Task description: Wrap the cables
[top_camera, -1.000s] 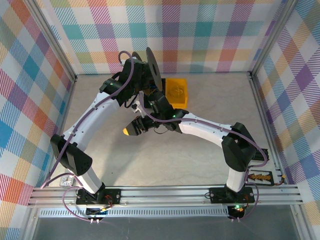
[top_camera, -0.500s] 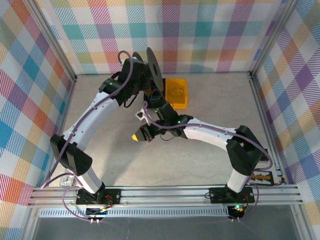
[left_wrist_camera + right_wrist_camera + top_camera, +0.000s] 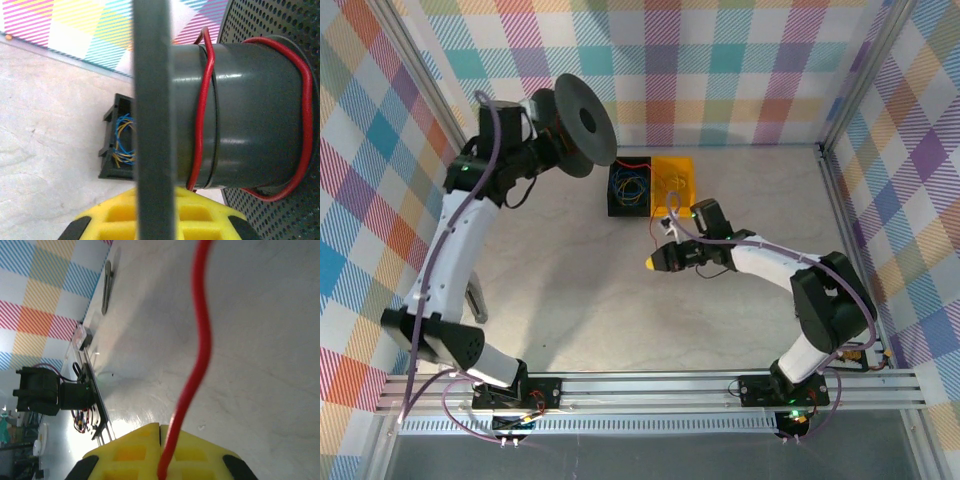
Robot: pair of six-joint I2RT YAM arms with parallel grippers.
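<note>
My left gripper (image 3: 155, 212) is shut on the flange of a dark grey spool (image 3: 152, 100), holding it up at the back left of the table (image 3: 582, 122). A red cable (image 3: 202, 115) loops around the spool's hub. In the right wrist view the same kind of red cable (image 3: 201, 335) rises in a wavy line from my right gripper (image 3: 160, 432), whose yellow fingers are shut on it. That gripper (image 3: 654, 263) hovers low over the middle of the table. Blue and yellow cables (image 3: 122, 145) lie tangled in a black bin (image 3: 613, 205).
A yellow bin (image 3: 678, 185) stands right of the black one at the back. A flat metal piece (image 3: 475, 300) lies near the left arm. An aluminium rail (image 3: 650, 385) runs along the near edge. Plaid walls close in three sides.
The left arm swung the spool left and up, uncovering the black bin. The right gripper moved right across the table and shut.
</note>
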